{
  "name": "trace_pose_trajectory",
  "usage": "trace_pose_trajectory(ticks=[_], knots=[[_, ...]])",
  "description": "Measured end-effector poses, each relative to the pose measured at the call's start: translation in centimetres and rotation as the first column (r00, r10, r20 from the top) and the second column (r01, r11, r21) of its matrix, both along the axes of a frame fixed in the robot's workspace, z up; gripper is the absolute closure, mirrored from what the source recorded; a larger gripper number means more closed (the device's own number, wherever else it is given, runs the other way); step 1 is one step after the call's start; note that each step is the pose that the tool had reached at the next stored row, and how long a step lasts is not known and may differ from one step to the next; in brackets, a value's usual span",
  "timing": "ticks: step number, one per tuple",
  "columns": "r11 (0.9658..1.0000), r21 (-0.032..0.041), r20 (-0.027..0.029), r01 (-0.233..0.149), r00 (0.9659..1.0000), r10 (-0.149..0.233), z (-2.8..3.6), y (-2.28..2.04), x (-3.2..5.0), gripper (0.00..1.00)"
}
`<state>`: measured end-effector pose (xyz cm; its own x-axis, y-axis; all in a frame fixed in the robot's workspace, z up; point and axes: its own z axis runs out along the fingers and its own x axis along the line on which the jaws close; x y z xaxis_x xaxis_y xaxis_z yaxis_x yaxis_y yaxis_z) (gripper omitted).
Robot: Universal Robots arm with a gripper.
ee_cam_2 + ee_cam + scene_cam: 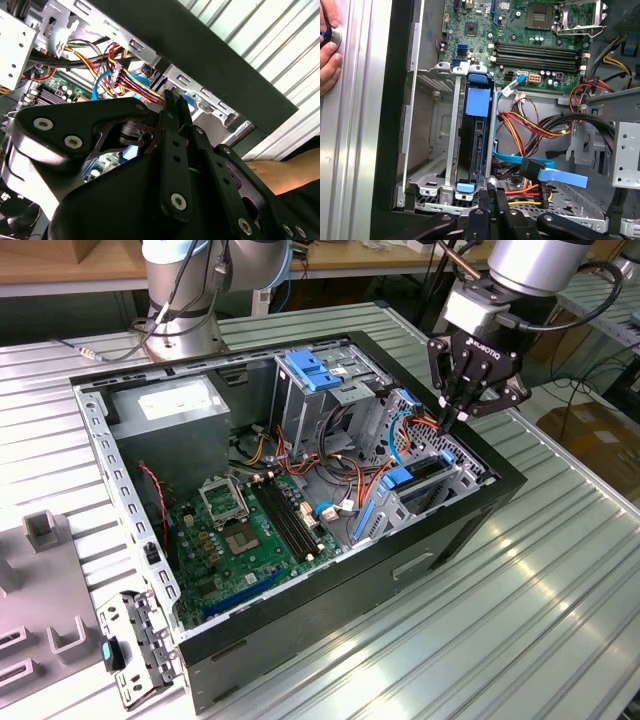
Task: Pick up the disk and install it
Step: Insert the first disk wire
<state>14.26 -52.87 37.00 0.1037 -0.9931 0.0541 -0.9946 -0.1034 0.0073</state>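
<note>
The disk [477, 135] stands on edge in a slot of the metal drive cage [427, 150] inside the open computer case [470, 520]. Blue plastic rails frame it, with blue tabs at both ends. In the exterior view the disk [402, 478] sits low in the cage at the case's corner on that view's right. My gripper [457, 416] hovers just above that cage, at the bundle of coloured cables. Both wrist views show its black fingertips [494, 199] [173, 106] nearly closed, with some of those cables between them and a short gap to the disk's end.
A grey power supply box [175, 405] and the green motherboard [245, 530] fill the case. A blue flat cable [555, 175] and red-yellow wires [530, 127] lie beside the cage. A person's hand [327, 50] rests on the ribbed table. Grey fixtures [45, 530] stand at the exterior view's left.
</note>
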Motion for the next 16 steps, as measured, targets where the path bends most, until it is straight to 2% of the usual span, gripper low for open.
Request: trace_pose_trajectory(ticks=[1,4,5,7,8,12,16], knots=[[1.0,-0.0001,0.0,0.002,1.0,-0.002,0.0,-0.01,-0.07,0.83],[0.9987,-0.0002,0.0,0.051,0.9987,-0.051,0.0,0.0,-0.08,0.83],[0.9978,-0.0004,0.0001,0.066,0.9978,-0.066,0.0,0.0,-0.08,0.83],[0.9939,0.0,0.0,0.11,0.9939,-0.11,-0.05,0.0,-0.1,0.83],[0.9929,0.0001,0.0,0.119,0.9929,-0.119,-0.09,0.0,-0.21,0.83],[0.9911,-0.0001,0.0,0.133,0.9911,-0.133,-0.12,-0.01,-0.58,0.83],[0.9911,-0.0001,0.0,0.133,0.9911,-0.133,-0.12,0.0,-0.69,0.83]])
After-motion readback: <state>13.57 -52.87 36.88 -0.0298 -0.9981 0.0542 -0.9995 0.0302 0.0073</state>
